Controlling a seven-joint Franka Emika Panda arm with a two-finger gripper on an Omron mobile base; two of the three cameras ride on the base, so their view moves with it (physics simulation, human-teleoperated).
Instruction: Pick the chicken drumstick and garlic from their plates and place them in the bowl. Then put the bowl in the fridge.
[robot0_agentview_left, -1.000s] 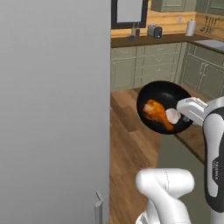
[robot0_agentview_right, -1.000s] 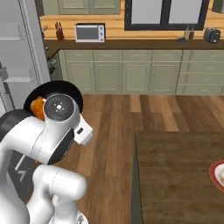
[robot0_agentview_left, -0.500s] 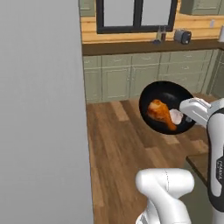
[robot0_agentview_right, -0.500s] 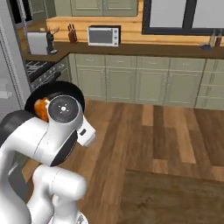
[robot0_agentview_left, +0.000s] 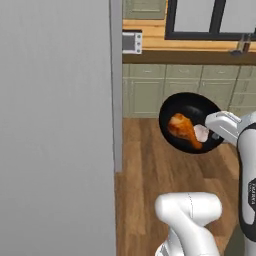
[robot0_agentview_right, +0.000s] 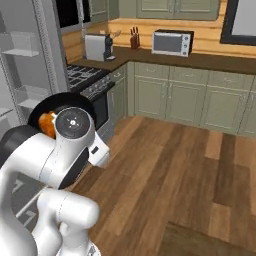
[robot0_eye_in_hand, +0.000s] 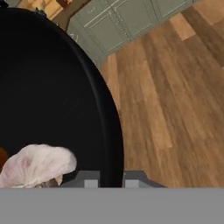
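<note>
- The gripper (robot0_eye_in_hand: 110, 177) is clamped on the rim of the bowl (robot0_agentview_left: 190, 107); in the hand view its two grey finger tips sit either side of the black wall at about 6 o'clock, one inside and one outside.
- In the left base view the gripper (robot0_agentview_left: 216, 135) meets the bowl at its 4 o'clock edge, and the bowl hangs in the air over the wood floor (robot0_agentview_left: 150, 150), tipped so that its inside faces the camera.
- The garlic (robot0_eye_in_hand: 37, 164) lies in the bowl just beside the fingers, at about 7 o'clock in the hand view; the drumstick (robot0_agentview_left: 184, 131) lies next to it, thick end toward 10 o'clock.
- Handling, as a judgement: the bowl looks hard and glossy, so a pinch on one edge could slip or let it swing. The load is off centre and loose. The garlic is light and round and would roll first; the drumstick is glazed and could slide. A level, slow carry seems wise.
- The fridge (robot0_agentview_left: 55, 125) fills the 9 o'clock side of the left base view as a flat grey panel; in the right base view its white shelves (robot0_agentview_right: 20, 52) show at 10 o'clock.
- Hard to make out: in the right base view the arm covers most of the bowl (robot0_agentview_right: 55, 102), leaving only a rim arc and a bit of the drumstick (robot0_agentview_right: 47, 122). The hand view cuts the drumstick to an orange sliver.
</note>
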